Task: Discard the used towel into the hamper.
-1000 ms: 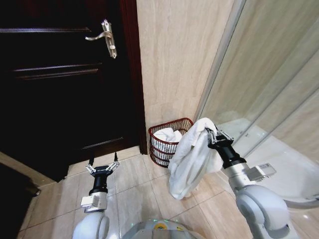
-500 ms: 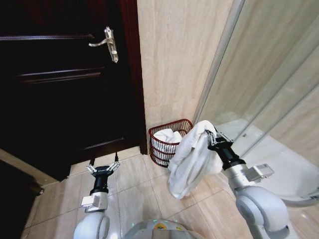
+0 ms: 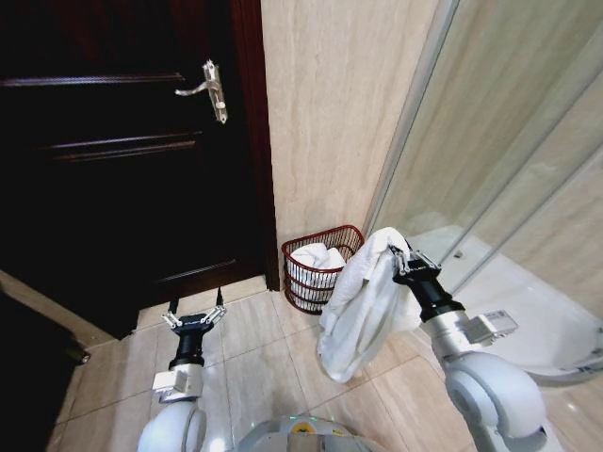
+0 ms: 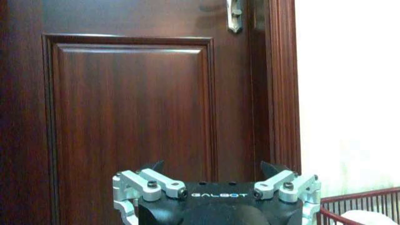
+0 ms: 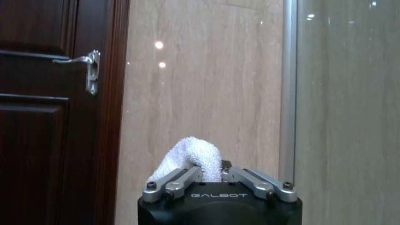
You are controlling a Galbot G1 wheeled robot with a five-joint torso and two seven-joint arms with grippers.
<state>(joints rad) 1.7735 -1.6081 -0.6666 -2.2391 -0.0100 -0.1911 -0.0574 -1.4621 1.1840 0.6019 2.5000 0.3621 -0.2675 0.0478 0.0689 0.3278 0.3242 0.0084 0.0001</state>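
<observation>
- Your right gripper [image 3: 399, 256] is clamped on the top fold of the white towel [image 3: 363, 306]; the wrist view shows a tuft of cloth pinched between the closed fingers [image 5: 181, 180].
- Most of the towel hangs straight down below the gripper, its long axis vertical and its lower end above the floor tiles [image 3: 273, 363].
- You will find the hamper [image 3: 320, 266] ahead and to the left of the right gripper, lower down, on the floor against the beige wall [image 3: 330, 113], near but not under the towel.
- White laundry already lies inside the hamper.
- Judgement: the right arm is the nearer one.
- Your left gripper [image 3: 193, 318] waits with fingers spread, low, facing the dark door [image 3: 122, 188].
- Glass shower screen [image 3: 509, 141] stands close on the right.
</observation>
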